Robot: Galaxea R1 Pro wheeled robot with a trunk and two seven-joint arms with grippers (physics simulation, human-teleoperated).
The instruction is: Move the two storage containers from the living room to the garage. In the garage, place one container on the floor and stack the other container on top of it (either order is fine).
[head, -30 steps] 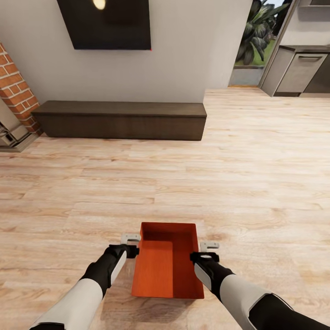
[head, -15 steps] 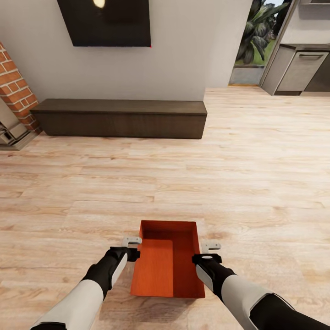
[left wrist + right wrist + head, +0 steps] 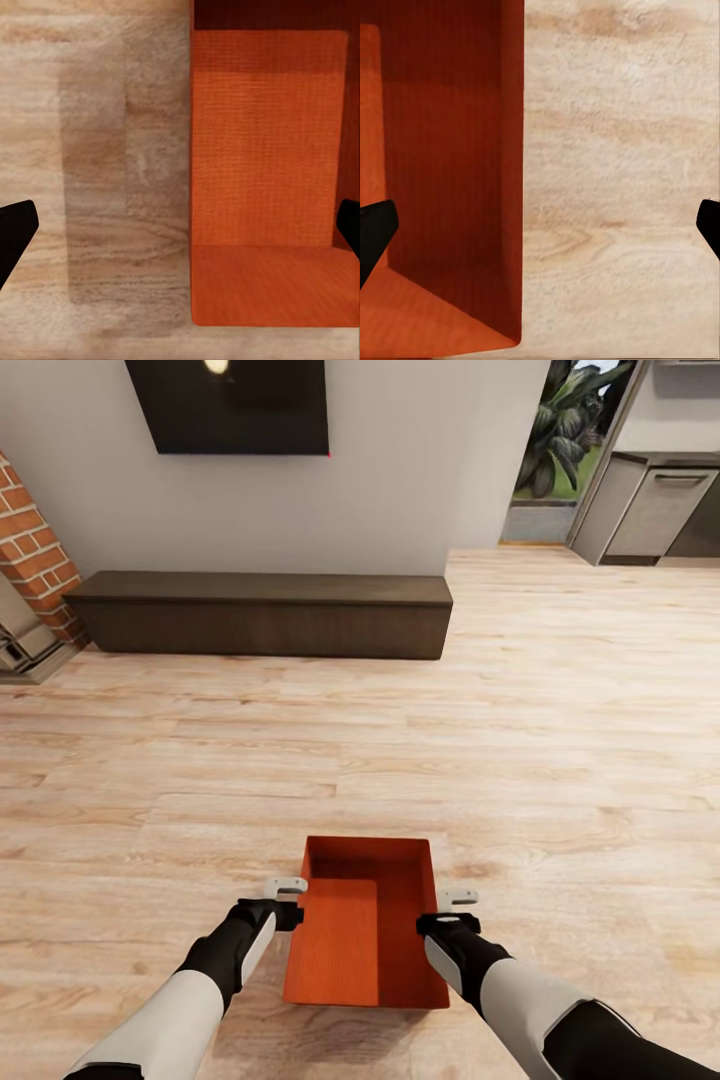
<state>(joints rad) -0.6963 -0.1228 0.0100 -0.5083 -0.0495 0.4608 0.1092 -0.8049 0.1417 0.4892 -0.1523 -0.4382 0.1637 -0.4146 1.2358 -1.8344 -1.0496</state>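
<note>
Between the arms: container (image 3: 365, 930), above the wood floor (image 3: 560, 760).
Left gripper (image 3: 287, 894): fingers spread astride its left wall.
Right gripper (image 3: 452, 907): likewise, right wall.
Handling: stiff, probably light; grip both walls.
Beyond: cabinet (image 3: 260, 615).

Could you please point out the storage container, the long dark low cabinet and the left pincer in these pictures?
storage container (image 3: 345, 945): head view, on its lit inner floor.
long dark low cabinet (image 3: 260, 628): head view, on its front face.
left pincer (image 3: 288, 898): head view, midway between its fingertips, beside the container's wall.
</note>
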